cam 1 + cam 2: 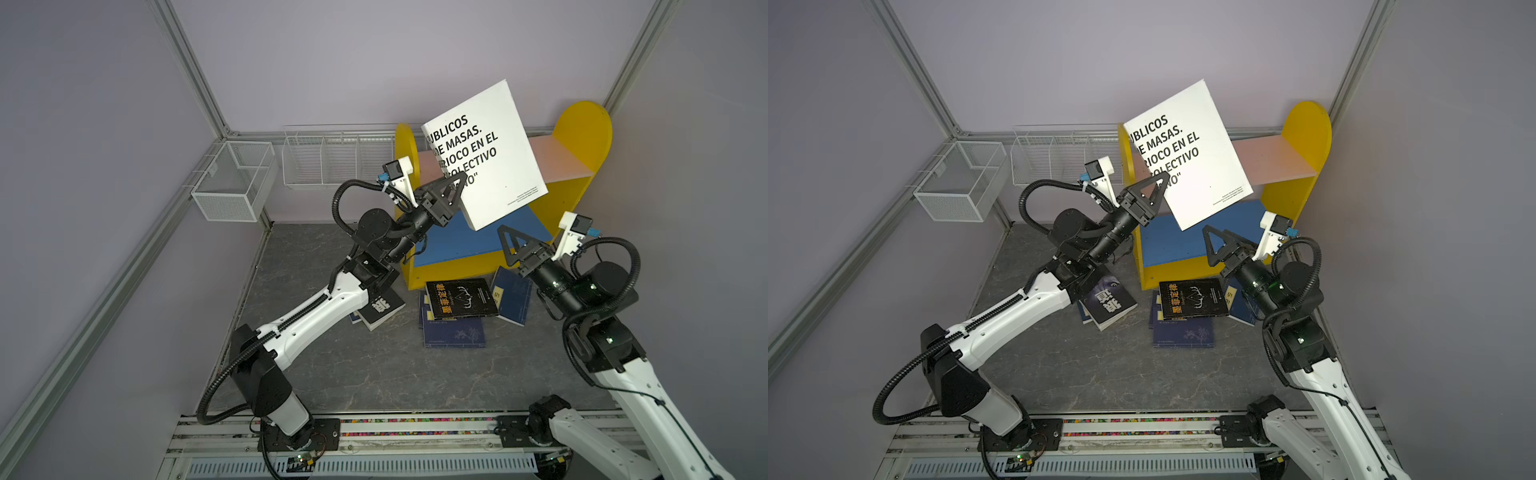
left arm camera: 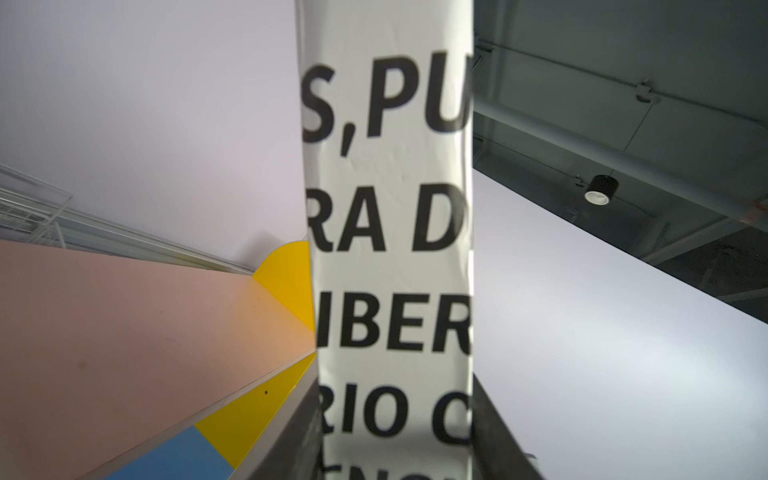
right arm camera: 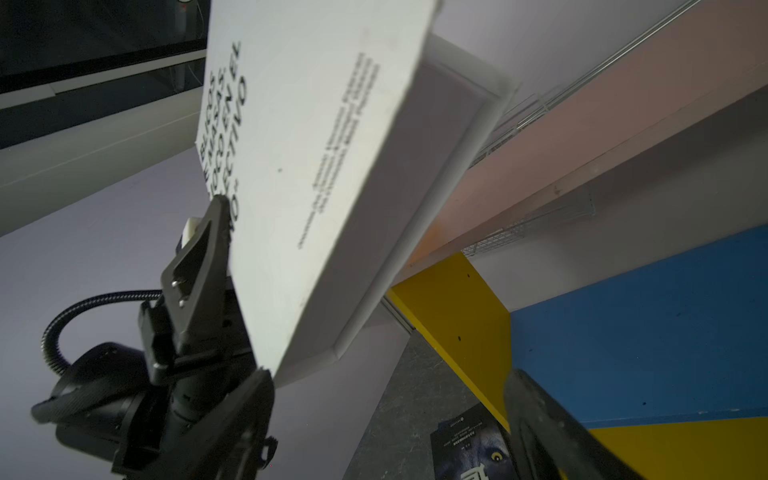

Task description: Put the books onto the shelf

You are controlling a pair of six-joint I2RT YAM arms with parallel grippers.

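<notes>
White book (image 1: 494, 137), edge pinched by left fingers (image 1: 446, 181), tilts before shelf (image 1: 586, 124); right fingers (image 1: 523, 237) spread.

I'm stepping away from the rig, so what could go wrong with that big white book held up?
The left hand grips the white book near one lower edge only, so it may pivot or slip onto the black book below. Tilted as it is, it may catch the pink board. The open right hand underneath could be struck.
</notes>
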